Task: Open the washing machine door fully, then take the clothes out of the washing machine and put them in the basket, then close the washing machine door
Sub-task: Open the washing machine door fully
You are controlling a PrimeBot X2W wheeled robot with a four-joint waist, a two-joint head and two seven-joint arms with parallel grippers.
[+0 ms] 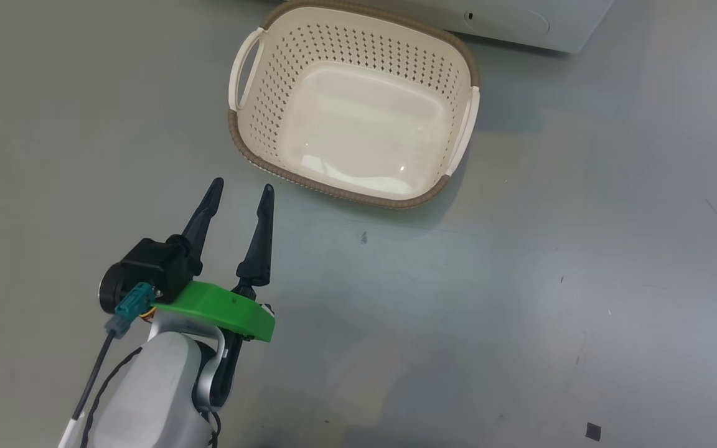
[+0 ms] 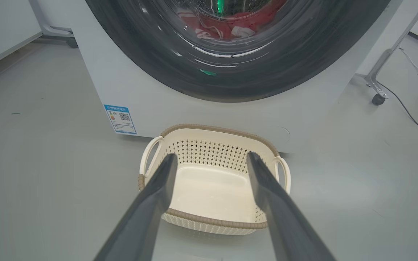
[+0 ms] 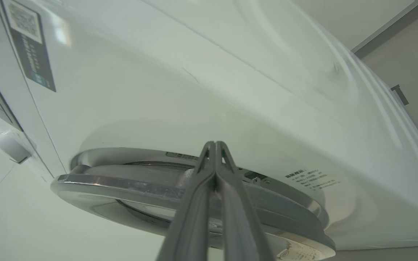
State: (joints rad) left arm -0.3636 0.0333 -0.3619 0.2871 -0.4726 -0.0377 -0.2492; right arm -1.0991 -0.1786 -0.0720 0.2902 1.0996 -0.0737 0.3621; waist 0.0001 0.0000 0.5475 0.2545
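The left arm reaches forward and low over the floor, its pale forearm rising from the bottom of the head view. The left hand points at the near rim of the basket and hangs just short of it. The right arm is raised to the washing machine, with the right hand aimed along the edge of the door.

The floor is smooth grey with a few small dark marks. The basket stands on it, upright and empty, close in front of the machine's white base. A blue sticker sits low on the machine's front. To one side stand a wheeled metal frame leg and a thin cable.

The left hand is spread wide and holds nothing, its two dark fingers framing the basket in the left wrist view. The right hand is clenched tight, fingers pressed together, their tips over the door's silver rim where it meets the white front; contact cannot be told. The red clothes lie inside the drum, seen through the door's glass.
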